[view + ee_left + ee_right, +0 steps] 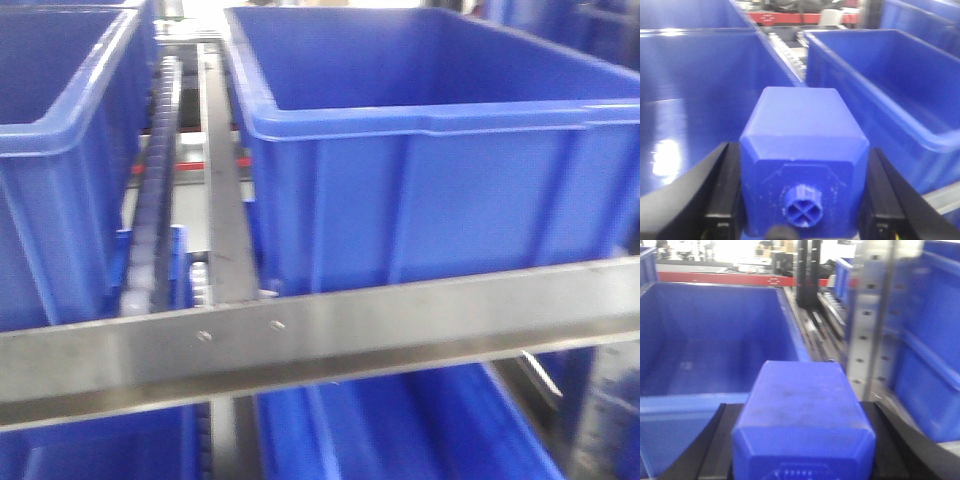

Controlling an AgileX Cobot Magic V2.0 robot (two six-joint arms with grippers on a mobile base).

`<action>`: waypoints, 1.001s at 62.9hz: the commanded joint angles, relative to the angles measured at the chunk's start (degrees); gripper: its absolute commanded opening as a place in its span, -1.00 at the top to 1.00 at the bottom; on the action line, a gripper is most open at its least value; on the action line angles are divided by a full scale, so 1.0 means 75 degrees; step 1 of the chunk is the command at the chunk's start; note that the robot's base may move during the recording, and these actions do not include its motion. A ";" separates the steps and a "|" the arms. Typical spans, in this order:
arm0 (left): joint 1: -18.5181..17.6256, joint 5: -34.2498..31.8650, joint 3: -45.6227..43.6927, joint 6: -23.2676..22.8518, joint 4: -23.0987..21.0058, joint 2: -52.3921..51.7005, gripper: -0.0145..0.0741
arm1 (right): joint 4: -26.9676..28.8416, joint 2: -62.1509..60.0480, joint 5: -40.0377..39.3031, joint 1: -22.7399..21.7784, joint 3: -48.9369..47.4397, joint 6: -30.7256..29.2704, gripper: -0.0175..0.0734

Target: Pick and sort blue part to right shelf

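Observation:
In the left wrist view my left gripper (802,170) is shut on a blue blocky part (802,135) with a round cross-shaped stub on its near face; black fingers (722,185) press both its sides. It is held in front of two blue bins. In the right wrist view my right gripper (802,430) is shut on a second blue part (802,405), held in front of a blue bin (715,345) and beside a metal shelf post (872,320). Neither gripper shows in the front view.
The front view shows two large blue bins (430,150) (50,150) on a roller shelf, a steel rail (320,335) across the front, roller tracks (160,180) between the bins, and more blue bins (420,430) on the level below.

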 commanded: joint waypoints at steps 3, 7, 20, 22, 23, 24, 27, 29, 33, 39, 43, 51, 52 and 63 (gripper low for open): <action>0.0011 -0.0681 -0.0209 -0.0026 -0.0153 0.0121 0.07 | -0.0062 0.0061 -0.0711 -0.0038 -0.0236 -0.0049 -0.30; 0.0011 -0.0681 -0.0209 -0.0026 -0.0153 0.0121 0.07 | -0.0062 0.0061 -0.0711 -0.0038 -0.0236 -0.0049 -0.30; 0.0011 -0.0681 -0.0209 -0.0026 -0.0153 0.0121 0.07 | -0.0062 0.0061 -0.0711 -0.0038 -0.0236 -0.0049 -0.30; 0.0011 -0.0681 -0.0209 -0.0026 -0.0153 0.0121 0.07 | -0.0062 0.0061 -0.0711 -0.0038 -0.0236 -0.0049 -0.30; 0.0011 -0.0681 -0.0209 -0.0026 -0.0153 0.0121 0.07 | -0.0062 0.0061 -0.0711 -0.0038 -0.0236 -0.0049 -0.30; 0.0011 -0.0681 -0.0209 -0.0026 -0.0153 0.0121 0.07 | -0.0062 0.0061 -0.0711 -0.0038 -0.0236 -0.0049 -0.30; 0.0011 -0.0681 -0.0209 -0.0026 -0.0153 0.0121 0.07 | -0.0062 0.0061 -0.0711 -0.0038 -0.0236 -0.0049 -0.30; 0.0011 -0.0681 -0.0209 -0.0026 -0.0153 0.0121 0.07 | -0.0062 0.0061 -0.0711 -0.0038 -0.0236 -0.0049 -0.30; 0.0011 -0.0681 -0.0209 -0.0026 -0.0153 0.0121 0.07 | -0.0062 0.0061 -0.0711 -0.0038 -0.0236 -0.0049 -0.30; 0.0011 -0.0681 -0.0209 -0.0026 -0.0153 0.0121 0.07 | -0.0062 0.0061 -0.0711 -0.0038 -0.0236 -0.0049 -0.30; 0.0011 -0.0681 -0.0209 -0.0026 -0.0153 0.0121 0.07 | -0.0062 0.0061 -0.0711 -0.0038 -0.0236 -0.0049 -0.30; 0.0011 -0.0681 -0.0209 -0.0026 -0.0153 0.0121 0.07 | -0.0062 0.0061 -0.0711 -0.0038 -0.0236 -0.0049 -0.30; 0.0011 -0.0681 -0.0209 -0.0026 -0.0153 0.0121 0.07 | -0.0062 0.0061 -0.0711 -0.0038 -0.0236 -0.0049 -0.30; 0.0011 -0.0681 -0.0209 -0.0026 -0.0153 0.0121 0.07 | -0.0062 0.0061 -0.0711 -0.0038 -0.0236 -0.0049 -0.30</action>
